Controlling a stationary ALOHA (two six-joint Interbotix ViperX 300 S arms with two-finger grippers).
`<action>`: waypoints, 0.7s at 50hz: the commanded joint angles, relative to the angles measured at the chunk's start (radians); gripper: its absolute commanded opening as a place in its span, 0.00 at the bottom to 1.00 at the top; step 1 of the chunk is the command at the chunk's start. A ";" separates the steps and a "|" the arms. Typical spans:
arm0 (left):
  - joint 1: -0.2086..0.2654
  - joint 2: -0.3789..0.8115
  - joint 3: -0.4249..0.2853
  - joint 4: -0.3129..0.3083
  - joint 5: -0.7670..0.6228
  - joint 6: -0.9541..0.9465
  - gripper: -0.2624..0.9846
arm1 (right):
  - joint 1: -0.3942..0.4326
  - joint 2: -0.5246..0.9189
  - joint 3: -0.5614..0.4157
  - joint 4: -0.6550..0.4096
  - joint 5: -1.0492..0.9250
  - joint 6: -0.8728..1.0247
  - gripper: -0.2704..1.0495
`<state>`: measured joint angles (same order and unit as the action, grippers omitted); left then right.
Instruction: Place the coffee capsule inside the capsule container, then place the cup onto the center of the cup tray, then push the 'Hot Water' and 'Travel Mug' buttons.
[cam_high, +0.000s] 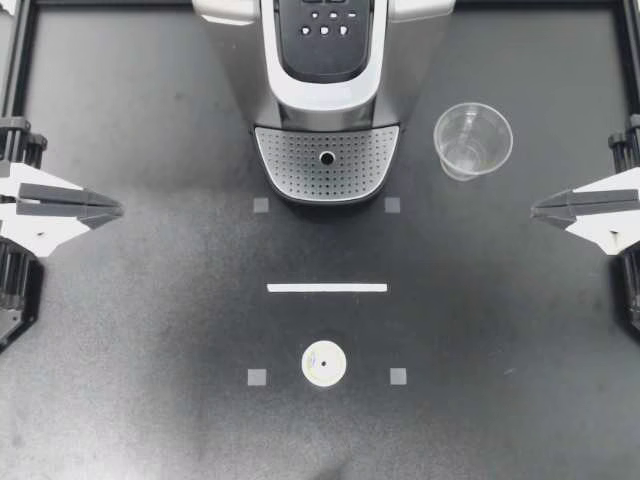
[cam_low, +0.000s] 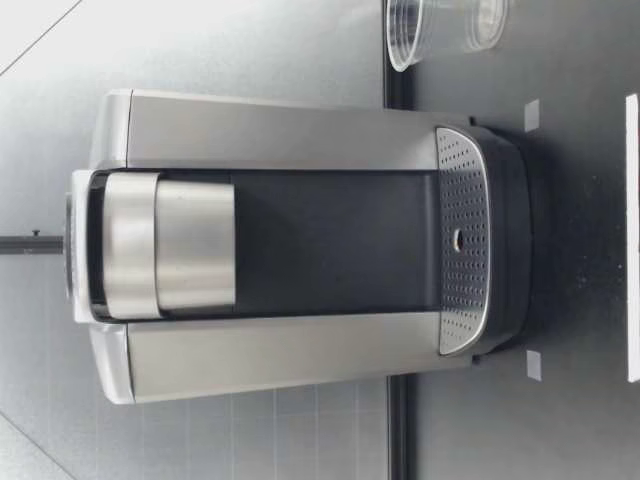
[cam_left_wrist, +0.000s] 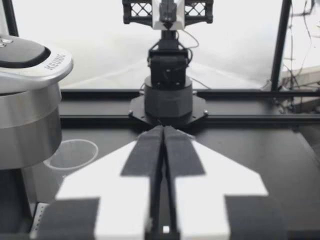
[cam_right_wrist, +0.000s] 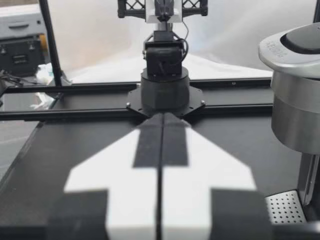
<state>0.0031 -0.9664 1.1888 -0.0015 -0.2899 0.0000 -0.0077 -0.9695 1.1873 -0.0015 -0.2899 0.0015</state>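
Top view: you've started nothing; capsule (cam_high: 324, 363), cup (cam_high: 472, 140) on table (cam_high: 150, 350); left gripper (cam_high: 118, 209), right gripper (cam_high: 535, 209) closed, empty.

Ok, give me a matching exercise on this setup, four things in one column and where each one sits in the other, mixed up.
Things:
1. cup
2. capsule
3. white strip
4. cup tray

Places:
A. between the coffee machine and the capsule
B. at the foot of the coffee machine
C. upright on the table, beside the cup tray
D. on the table, farthest from the coffee machine

Pairs: 1-C, 2-D, 3-A, 4-B
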 joint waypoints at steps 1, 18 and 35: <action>0.008 0.011 -0.032 -0.002 -0.025 -0.002 0.37 | 0.005 0.014 -0.026 0.000 -0.014 0.002 0.26; -0.091 0.107 -0.009 -0.003 -0.095 -0.008 0.30 | 0.049 0.144 -0.032 -0.002 -0.029 0.057 0.22; -0.135 0.350 -0.020 -0.012 -0.127 -0.152 0.30 | 0.123 0.383 -0.069 -0.002 -0.025 0.161 0.22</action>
<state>-0.1289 -0.6642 1.1950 -0.0138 -0.4080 -0.1166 0.1012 -0.6213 1.1551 -0.0015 -0.3083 0.1534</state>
